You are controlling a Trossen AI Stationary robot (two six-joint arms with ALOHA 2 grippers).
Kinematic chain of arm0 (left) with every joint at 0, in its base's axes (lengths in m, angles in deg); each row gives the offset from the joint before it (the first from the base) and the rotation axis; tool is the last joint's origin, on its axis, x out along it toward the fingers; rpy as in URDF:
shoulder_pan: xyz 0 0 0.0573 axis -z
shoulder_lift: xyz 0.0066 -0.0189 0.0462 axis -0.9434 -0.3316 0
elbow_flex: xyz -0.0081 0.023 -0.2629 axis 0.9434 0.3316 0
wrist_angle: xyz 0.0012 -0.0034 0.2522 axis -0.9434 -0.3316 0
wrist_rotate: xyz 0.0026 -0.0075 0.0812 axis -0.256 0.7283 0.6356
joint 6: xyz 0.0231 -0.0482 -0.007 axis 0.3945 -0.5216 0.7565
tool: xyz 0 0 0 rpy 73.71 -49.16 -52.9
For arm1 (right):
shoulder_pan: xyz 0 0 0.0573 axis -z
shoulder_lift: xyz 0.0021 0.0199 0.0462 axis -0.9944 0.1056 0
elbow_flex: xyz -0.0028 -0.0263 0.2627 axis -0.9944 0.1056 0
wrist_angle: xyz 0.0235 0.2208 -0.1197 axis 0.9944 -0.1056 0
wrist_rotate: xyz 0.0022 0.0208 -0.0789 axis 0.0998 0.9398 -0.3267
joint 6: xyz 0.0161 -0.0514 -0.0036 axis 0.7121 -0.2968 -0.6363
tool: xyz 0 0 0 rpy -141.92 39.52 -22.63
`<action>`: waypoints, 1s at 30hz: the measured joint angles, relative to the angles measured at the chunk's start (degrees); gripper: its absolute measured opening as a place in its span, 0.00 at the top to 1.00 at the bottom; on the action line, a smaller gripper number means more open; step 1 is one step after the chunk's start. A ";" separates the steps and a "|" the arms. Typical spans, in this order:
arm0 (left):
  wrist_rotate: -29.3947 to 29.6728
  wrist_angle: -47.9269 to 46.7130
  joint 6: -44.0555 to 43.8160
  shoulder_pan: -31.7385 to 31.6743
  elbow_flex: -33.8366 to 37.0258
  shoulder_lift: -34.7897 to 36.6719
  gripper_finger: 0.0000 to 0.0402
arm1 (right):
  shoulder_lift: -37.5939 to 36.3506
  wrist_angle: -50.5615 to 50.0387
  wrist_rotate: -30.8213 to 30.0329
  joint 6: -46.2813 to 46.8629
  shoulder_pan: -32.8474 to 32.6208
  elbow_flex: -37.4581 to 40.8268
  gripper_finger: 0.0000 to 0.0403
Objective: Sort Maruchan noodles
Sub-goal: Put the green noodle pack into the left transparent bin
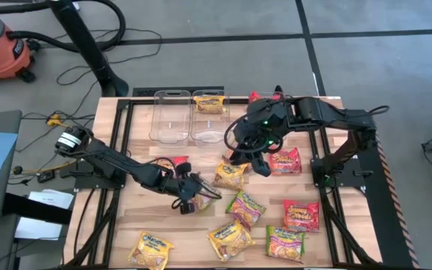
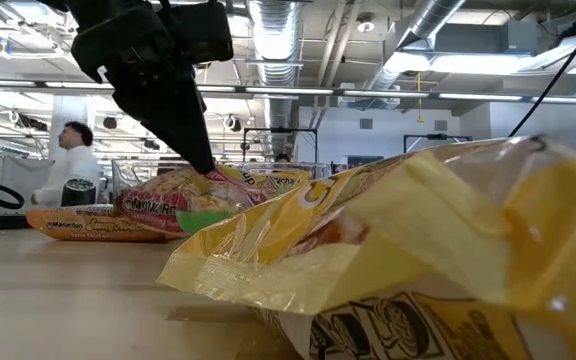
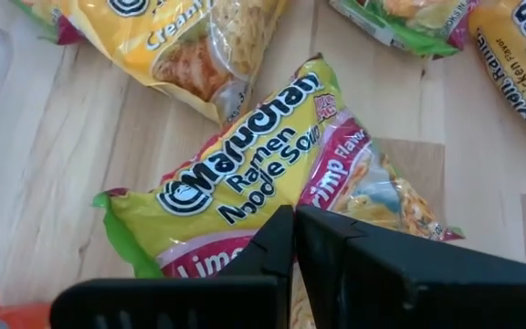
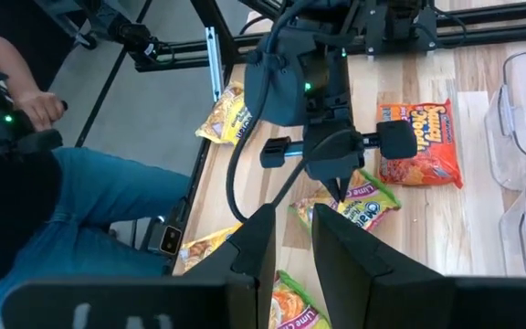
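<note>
**Yellow packet fills the low view; left gripper pinched on a lime packet**

Crinkled yellow plastic of one ramen packet [image 2: 418, 250] crowds the low camera, blocking most of the table behind it. Past its edge a dark arm comes down from above onto a green-and-pink packet, with a flat orange packet [image 2: 88, 225] lying beside that, and a person stands far back in the room.

From above, the wooden table [image 1: 118, 225] carries two clear bins [image 1: 190, 116] side by side near its far edge. One bin holds a yellow packet [image 1: 209, 103]; the other looks bare. Black frame rails border the table on both sides, and cables and an orange shop vacuum [image 1: 2, 49] sit on the floor beyond it.

The left gripper [image 3: 295, 219] is down at the table's middle, its fingers closed together on the middle of a lime-shrimp packet [image 3: 245, 174], which is yellow-green with a pink band and bold Maruchan lettering. It is pinched up in a crease and a little skewed on the wood, with other yellow packets just beside it.

The right gripper [image 1: 259, 166] hangs in front of the bins, jaws narrowly parted with nothing between them. A red packet [image 1: 285, 160] lies just beside it, and a yellow one [image 1: 229, 174] on its other side.

Loose packets spread across the near half of the table: yellow ones [image 1: 151, 250] near the front edge, a green-and-pink one [image 1: 285, 241], another red one [image 1: 301, 215]. In the right wrist view a seated person's leg in jeans [image 4: 89, 210] shows beside the table.
</note>
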 joint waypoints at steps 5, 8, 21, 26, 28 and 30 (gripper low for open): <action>0.44 -0.21 1.07 -1.16 -0.09 0.08 1.00 | -1.27 -1.06 0.00 0.02 0.91 -0.09 0.75; 0.42 -0.17 1.51 -2.47 -0.10 0.10 1.00 | -1.96 -3.59 0.00 0.02 2.27 0.03 0.75; 1.82 0.46 3.60 -4.85 -0.20 0.59 1.00 | -3.72 -11.44 -0.03 -4.52 7.12 0.85 0.75; 2.99 -0.02 4.26 -4.92 -0.20 5.76 1.00 | -3.95 -8.03 0.11 -1.67 5.74 9.52 0.75; 2.91 -0.42 4.33 -4.92 -0.22 9.39 1.00 | -4.20 -3.80 0.25 0.72 5.08 13.29 0.75; 2.80 -0.76 4.73 -4.92 -0.22 12.78 1.00 | -4.16 -0.40 0.28 3.00 4.47 16.71 0.75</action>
